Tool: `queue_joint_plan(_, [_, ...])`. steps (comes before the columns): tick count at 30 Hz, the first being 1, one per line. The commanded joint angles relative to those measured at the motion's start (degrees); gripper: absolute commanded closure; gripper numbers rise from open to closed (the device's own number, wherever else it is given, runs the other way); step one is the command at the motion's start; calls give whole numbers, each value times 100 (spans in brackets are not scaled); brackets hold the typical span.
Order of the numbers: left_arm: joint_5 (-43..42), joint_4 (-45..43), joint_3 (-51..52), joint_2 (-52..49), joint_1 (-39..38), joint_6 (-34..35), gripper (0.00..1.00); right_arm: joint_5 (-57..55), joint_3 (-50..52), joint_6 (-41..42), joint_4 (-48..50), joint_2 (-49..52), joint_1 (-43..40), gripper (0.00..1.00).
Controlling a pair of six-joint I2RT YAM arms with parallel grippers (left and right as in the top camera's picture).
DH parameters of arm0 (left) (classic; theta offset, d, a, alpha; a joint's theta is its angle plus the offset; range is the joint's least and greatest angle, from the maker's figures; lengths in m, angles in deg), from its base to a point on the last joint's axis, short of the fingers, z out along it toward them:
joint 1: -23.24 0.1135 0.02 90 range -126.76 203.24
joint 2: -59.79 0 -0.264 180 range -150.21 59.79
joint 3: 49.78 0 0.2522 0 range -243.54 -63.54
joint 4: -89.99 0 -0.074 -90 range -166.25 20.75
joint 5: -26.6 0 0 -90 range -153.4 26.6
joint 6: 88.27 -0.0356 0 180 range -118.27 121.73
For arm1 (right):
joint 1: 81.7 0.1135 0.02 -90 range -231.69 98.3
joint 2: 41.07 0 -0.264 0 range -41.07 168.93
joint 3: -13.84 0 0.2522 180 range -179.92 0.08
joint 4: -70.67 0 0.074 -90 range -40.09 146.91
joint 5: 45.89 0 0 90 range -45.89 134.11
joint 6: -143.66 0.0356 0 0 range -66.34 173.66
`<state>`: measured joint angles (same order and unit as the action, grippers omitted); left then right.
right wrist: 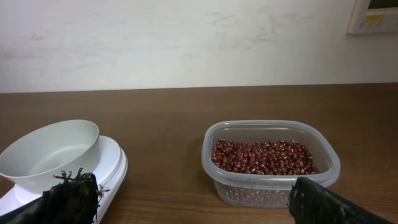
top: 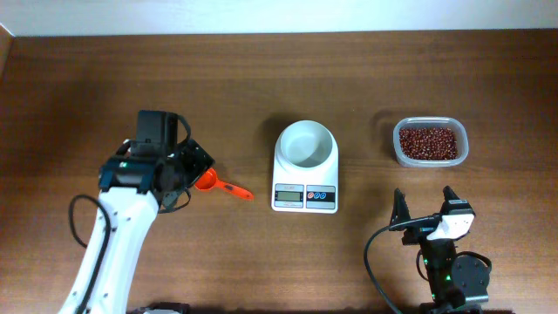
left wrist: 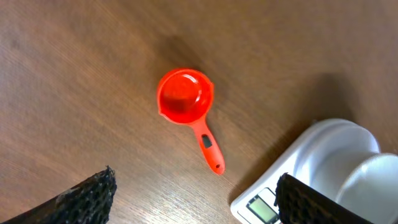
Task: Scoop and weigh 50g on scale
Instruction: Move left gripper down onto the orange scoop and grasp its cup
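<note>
The white scale stands mid-table with an empty round bowl on top; it also shows in the left wrist view as the scale and in the right wrist view as the scale. The red-brown beans lie heaped in a clear tub to its right; the right wrist view shows the beans too. An orange-red scoop lies empty on the table left of the scale. My left gripper hovers open over it, and the scoop sits ahead of its fingers. My right gripper stands open in front of the tub.
The clear tub sits near the right gripper, apart from its fingertips. The left gripper has nothing between its fingers. A pale wall runs behind the table's far edge.
</note>
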<state>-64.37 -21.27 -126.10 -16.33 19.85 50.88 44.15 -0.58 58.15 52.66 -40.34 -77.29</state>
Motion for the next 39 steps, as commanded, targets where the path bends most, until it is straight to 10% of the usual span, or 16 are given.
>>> queue_joint_plan(1, [98, 24, -15, -551, 20, 341, 26, 33, 35, -2, -26, -31, 46, 1])
queue_joint_plan(20, [529, -616, -4, -2787, 20, 1259, 50, 33, 35, -2, -26, -31, 46, 1])
queue_joint_plan(39, [531, -970, 136, -2889, 20, 1318, 66, 33, 35, -2, -26, -31, 46, 1])
